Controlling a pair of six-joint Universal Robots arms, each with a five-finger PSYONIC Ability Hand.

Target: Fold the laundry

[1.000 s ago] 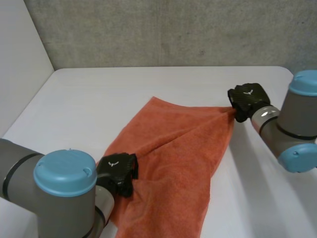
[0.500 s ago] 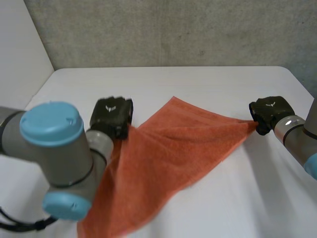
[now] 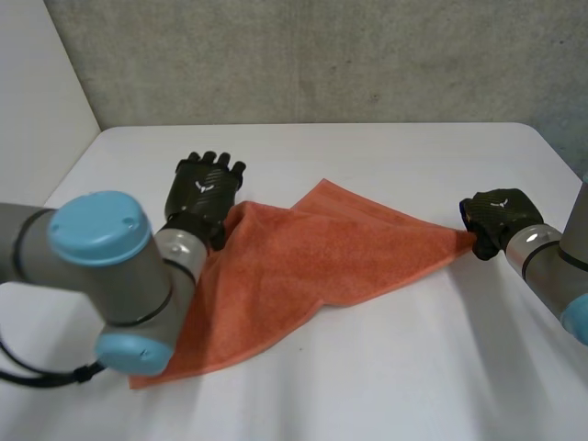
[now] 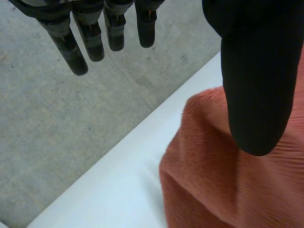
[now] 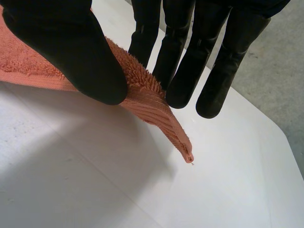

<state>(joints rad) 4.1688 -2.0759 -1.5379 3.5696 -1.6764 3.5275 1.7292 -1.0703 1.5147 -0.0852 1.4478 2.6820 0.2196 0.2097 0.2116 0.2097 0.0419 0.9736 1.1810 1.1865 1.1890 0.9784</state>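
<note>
Head view: my left hand (image 3: 204, 193) is toward the table's (image 3: 386, 386) left edge, about midway between its near and far edges, with fingers straight and spread, pointing at the far edge. The towel (image 3: 312, 266) lies across the middle of the table, and one of its edges bunches against the heel of this hand. In the left wrist view my fingers (image 4: 76, 47) stand well apart from the thumb (image 4: 256, 95) with nothing between them. The towel (image 4: 223, 190) lies beneath the thumb, so this hand is released; I cannot tell if the thumb touches it. My right hand (image 3: 496, 219) is near the right edge, grasping the towel's right corner. In the right wrist view the thumb (image 5: 71, 52) pinches the towel (image 5: 156, 114) against my fingers (image 5: 185, 71), and the corner's tip pokes out, lifted off the table (image 5: 71, 180). Another corner lies by the near edge beside my left arm (image 3: 101, 276), and one points to the far edge.
</note>
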